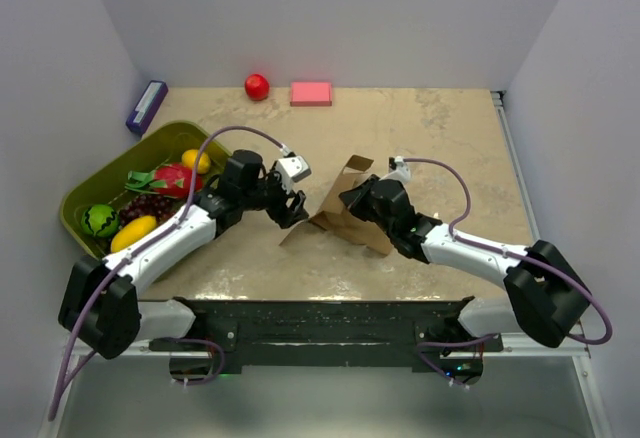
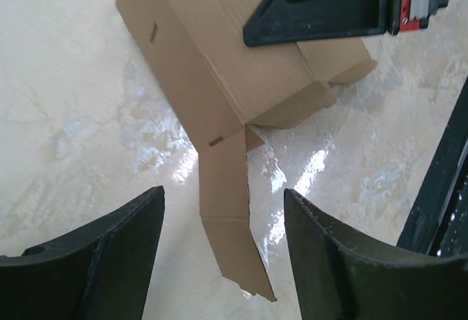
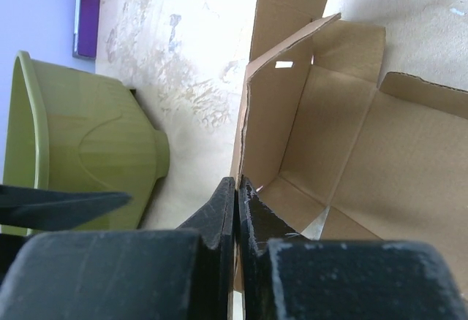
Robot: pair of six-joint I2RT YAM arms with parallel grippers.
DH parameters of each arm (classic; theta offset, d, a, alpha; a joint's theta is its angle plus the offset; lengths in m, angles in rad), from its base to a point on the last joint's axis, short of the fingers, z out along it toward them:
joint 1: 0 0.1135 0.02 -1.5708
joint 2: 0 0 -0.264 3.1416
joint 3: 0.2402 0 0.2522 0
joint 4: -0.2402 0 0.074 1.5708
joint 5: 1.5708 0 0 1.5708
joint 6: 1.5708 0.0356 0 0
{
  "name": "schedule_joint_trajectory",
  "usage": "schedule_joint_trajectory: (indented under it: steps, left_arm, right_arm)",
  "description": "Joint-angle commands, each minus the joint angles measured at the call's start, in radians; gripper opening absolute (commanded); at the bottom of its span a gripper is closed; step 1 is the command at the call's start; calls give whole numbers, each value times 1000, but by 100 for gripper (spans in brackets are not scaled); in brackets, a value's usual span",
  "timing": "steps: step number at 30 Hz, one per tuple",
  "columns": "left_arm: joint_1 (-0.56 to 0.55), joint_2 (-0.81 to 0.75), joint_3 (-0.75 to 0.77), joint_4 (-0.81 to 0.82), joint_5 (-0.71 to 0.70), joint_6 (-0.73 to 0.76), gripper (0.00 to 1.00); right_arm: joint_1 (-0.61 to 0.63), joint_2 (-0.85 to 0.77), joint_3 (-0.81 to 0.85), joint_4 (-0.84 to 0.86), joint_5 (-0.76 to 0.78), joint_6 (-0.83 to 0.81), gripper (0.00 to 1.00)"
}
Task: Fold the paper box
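The paper box (image 1: 340, 215) is brown cardboard, partly folded, with walls raised and flaps spread on the table's middle. My right gripper (image 1: 352, 198) is shut on one upright wall of it; the right wrist view shows the fingers (image 3: 228, 203) pinching the wall's edge, the box's open inside (image 3: 344, 137) to the right. My left gripper (image 1: 292, 208) is open just left of the box. In the left wrist view a long loose flap (image 2: 228, 210) sticks out above the table between my open fingers (image 2: 117, 254), untouched, and the box body (image 2: 234, 64) lies beyond.
A green basket (image 1: 95, 183) with toy fruit stands at the left. A small purple box (image 1: 146, 106), a red ball (image 1: 257, 86) and a pink block (image 1: 311, 93) lie along the back wall. The right arm's gripper body (image 2: 329, 2) shows above the box.
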Motion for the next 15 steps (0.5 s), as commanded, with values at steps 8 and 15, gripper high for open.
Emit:
schedule_joint_trajectory:
  steps: [8, 15]
  left_arm:
    - [7, 34, 13, 91, 28, -43, 74]
    - [-8, 102, 22, 119, 24, -36, 75]
  right_arm:
    - [-2, 14, 42, 7, 77, 18, 2]
    - [0, 28, 47, 26, 69, 18, 6]
